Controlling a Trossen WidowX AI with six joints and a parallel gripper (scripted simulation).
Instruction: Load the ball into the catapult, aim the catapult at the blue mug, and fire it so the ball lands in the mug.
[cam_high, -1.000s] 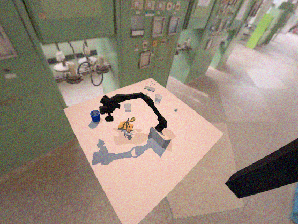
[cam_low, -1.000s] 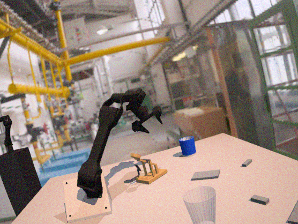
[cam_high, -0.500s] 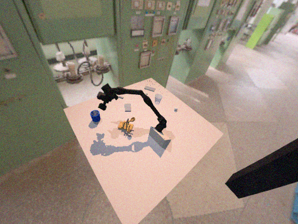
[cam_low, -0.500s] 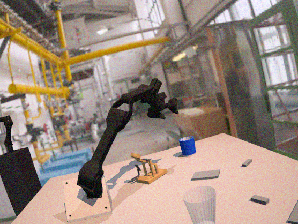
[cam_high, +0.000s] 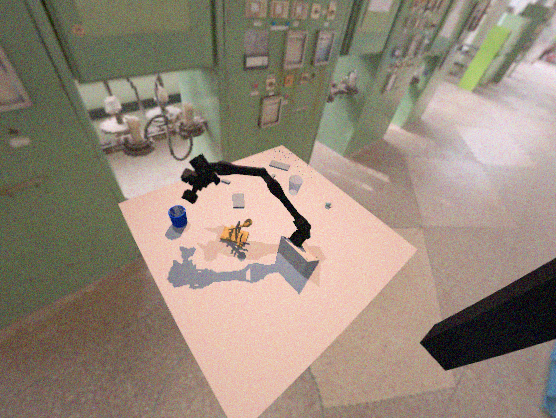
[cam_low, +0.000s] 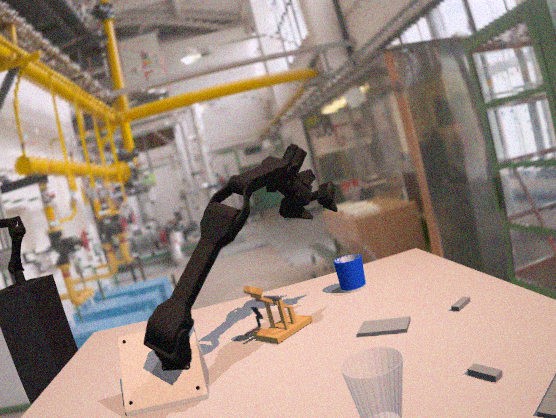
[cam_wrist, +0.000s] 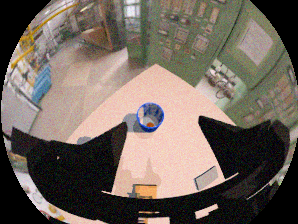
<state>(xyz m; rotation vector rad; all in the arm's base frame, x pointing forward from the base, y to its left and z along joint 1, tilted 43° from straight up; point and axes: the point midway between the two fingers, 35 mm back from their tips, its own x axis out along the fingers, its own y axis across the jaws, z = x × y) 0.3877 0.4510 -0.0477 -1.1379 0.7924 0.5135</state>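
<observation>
Reaching out above the table (cam_high: 260, 335) (cam_low: 430, 305) (cam_wrist: 175, 95), my gripper (cam_high: 187, 186) (cam_low: 323, 212) (cam_wrist: 164, 121) stands wide open with nothing between its fingers. The blue mug (cam_high: 177, 216) (cam_low: 351, 273) (cam_wrist: 150, 113) is upright; an orange patch (cam_wrist: 150, 125) at its bottom is, in my judgement, the ball, already landed. The catapult (cam_high: 233, 235) (cam_low: 285, 331) (cam_wrist: 145, 191) stands apart from the mug.

Risk one: descending over the mug, a spread finger could catch the rim, tip it and spill the contents. Risk two: swinging back low could strike the catapult's raised arm. I judge that a high withdrawal avoids both.

Limits of inspection: the patch is too small to confirm as a ball. The exterior view shows only the mug's outer wall and rim, the top view resolves no contents, and my wrist view cuts off most of the catapult.
</observation>
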